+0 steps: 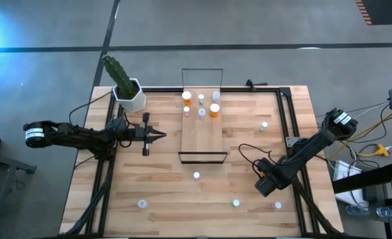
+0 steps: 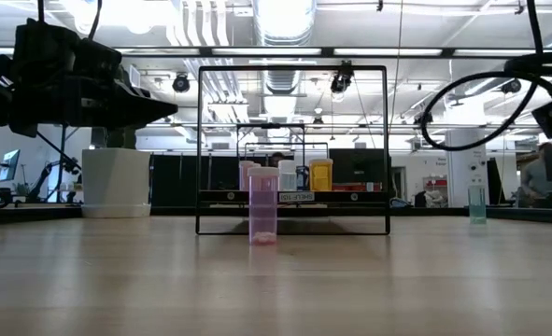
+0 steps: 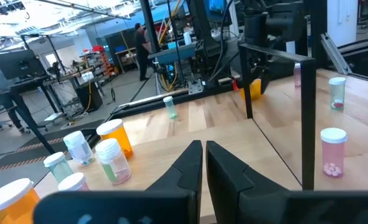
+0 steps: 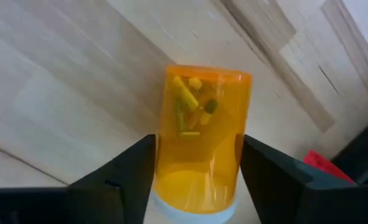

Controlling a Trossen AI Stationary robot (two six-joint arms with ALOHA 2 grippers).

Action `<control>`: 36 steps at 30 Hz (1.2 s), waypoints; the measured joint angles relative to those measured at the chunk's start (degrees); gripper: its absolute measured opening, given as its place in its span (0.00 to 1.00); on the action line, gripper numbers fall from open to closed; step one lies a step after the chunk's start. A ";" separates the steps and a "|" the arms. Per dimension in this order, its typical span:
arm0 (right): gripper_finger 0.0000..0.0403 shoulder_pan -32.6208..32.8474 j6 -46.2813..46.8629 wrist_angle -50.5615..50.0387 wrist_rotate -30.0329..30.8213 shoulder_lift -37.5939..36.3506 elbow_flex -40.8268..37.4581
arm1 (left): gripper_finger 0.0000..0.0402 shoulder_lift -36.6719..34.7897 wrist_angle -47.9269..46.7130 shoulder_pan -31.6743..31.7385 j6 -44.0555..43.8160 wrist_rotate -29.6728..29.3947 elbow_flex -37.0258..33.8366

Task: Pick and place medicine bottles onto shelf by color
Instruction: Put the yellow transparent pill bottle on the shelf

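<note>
- Between the right end effector [image 4: 196, 180] fingers there's an orange bottle [image 4: 199, 140], cap end toward the wrist, with little yellow and green bits inside. The fingers sit on both sides of it, looks like touching or just about, so they're spread roughly bottle-wide. Can't really tell if it's a firm grip or just cradled.
- From above, that right end effector [image 1: 267, 182] is low over the table [image 1: 169, 199], on the right arm's side and nearer the front edge than the shelf [image 1: 203, 133] is.
- Just beyond it toward the front edge are two loose white-capped bottles, one [image 1: 236, 203] a bit to its left and one [image 1: 278, 206] almost straight ahead of it.
- Another white-capped bottle [image 1: 196, 175] stands well to its left, just past the shelf's near wire frame. In the low view it shows up as a pink bottle [image 2: 262, 205].
- The left end effector [image 1: 157, 136] is pinched fully closed, holding nothing, hovering just beside the shelf's left edge.
- Off the far-right side of its closed tips, the far end of the shelf carries a bunch of bottles [image 1: 200, 105], orange ones included.
- A white pot with a cactus [image 1: 127, 86] sits behind the left arm at the table's back corner.
</note>
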 joint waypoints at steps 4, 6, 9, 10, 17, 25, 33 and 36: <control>0.46 -0.71 -1.96 1.06 0.20 -2.25 0.11 | 0.01 0.01 0.01 -0.75 0.53 3.06 0.00; 0.42 -1.14 -2.15 1.16 0.46 -3.93 0.31 | 0.01 0.00 -0.04 -2.05 1.92 4.80 0.00; 0.40 -1.61 -2.72 1.99 3.45 -6.79 0.46 | 0.01 0.02 -0.58 -5.07 4.86 5.98 0.00; 0.40 -1.66 -3.14 2.80 4.88 -7.76 0.46 | 0.01 0.01 -0.73 -6.12 5.92 5.99 0.00; 0.41 -1.66 -12.26 16.80 14.73 -13.55 0.48 | 0.01 0.01 -1.76 -13.02 10.75 4.78 0.15; 0.40 -1.66 -19.27 25.27 18.37 -16.94 0.48 | 0.01 1.01 -3.10 -21.11 11.28 -3.14 2.69; 0.41 -3.66 -24.89 38.08 17.40 -16.36 0.50 | 0.02 9.89 -3.46 -32.79 16.69 -14.99 9.25; 0.41 -5.03 -30.31 45.43 14.15 -13.72 0.51 | 0.07 14.88 -3.45 -36.96 19.56 -18.31 12.93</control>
